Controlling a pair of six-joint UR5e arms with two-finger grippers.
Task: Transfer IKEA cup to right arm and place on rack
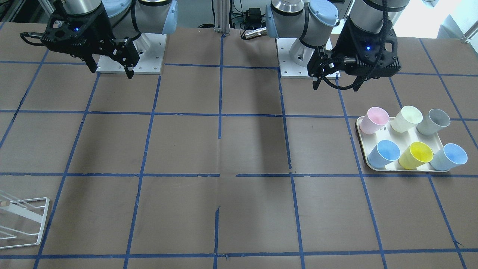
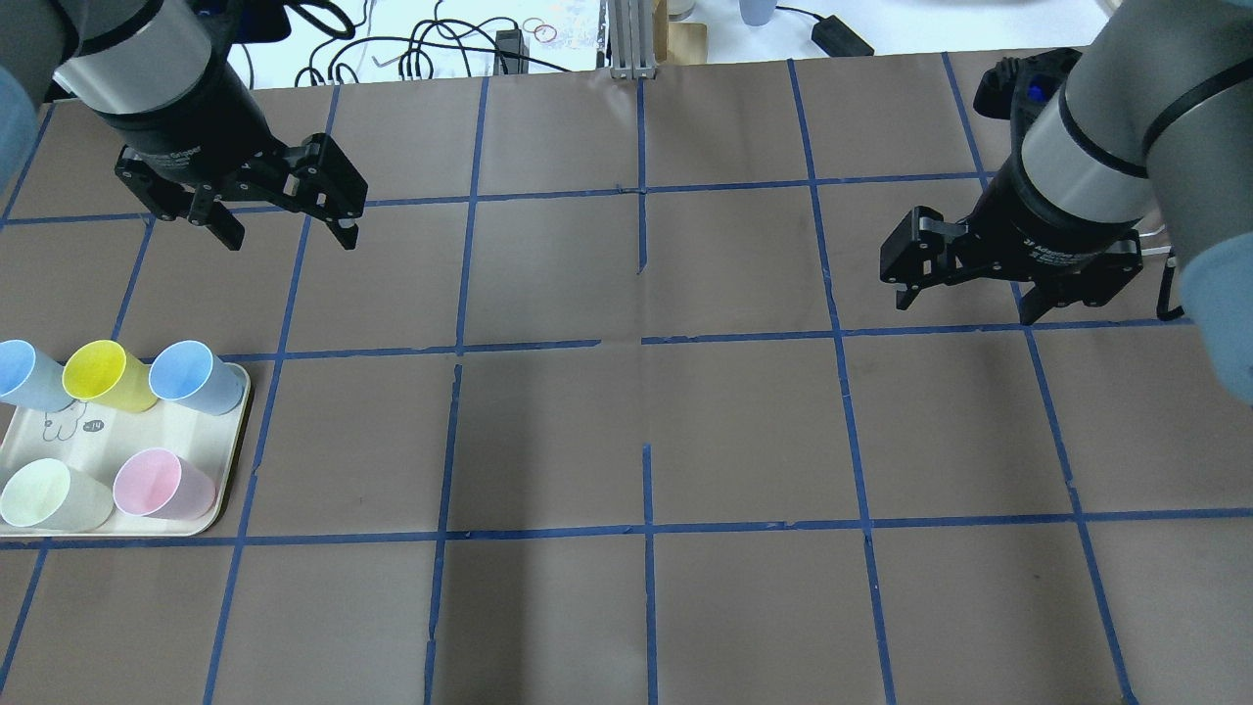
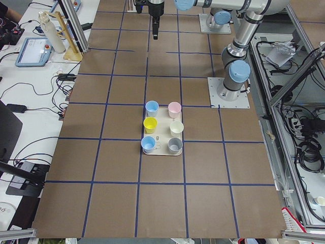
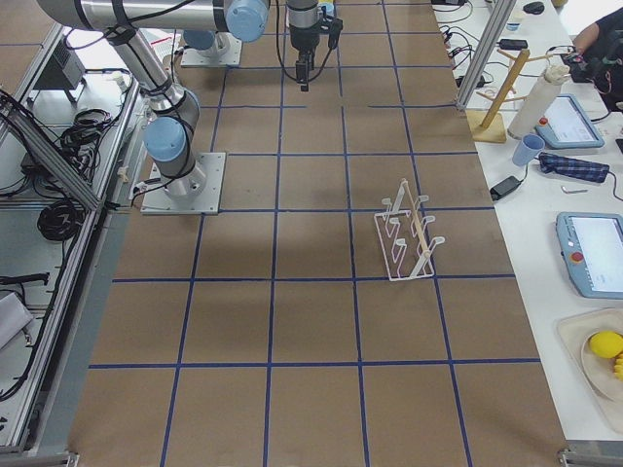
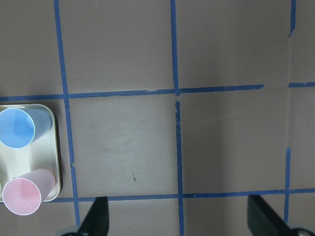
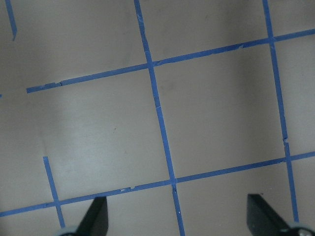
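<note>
The IKEA cup [image 1: 407, 118], very pale cream, stands in the back row of a cream tray [image 1: 360, 139], between a pink and a grey cup. It also shows in the overhead view [image 2: 49, 496] and the exterior left view [image 3: 176, 127]. My left gripper [image 1: 336, 87] [image 2: 290, 238] hangs open and empty above the table, beyond the tray and apart from it. My right gripper [image 1: 111, 73] [image 2: 964, 305] is open and empty on the other side. The white wire rack [image 1: 22, 220] [image 4: 409, 233] stands near the table's far edge on my right.
The tray also holds a pink cup [image 1: 373, 119], a grey cup [image 1: 433, 121], a bright yellow cup [image 1: 416, 155] and two blue cups [image 1: 384, 153]. The left wrist view shows the tray's corner [image 5: 54, 147]. Blue tape lines grid the brown table.
</note>
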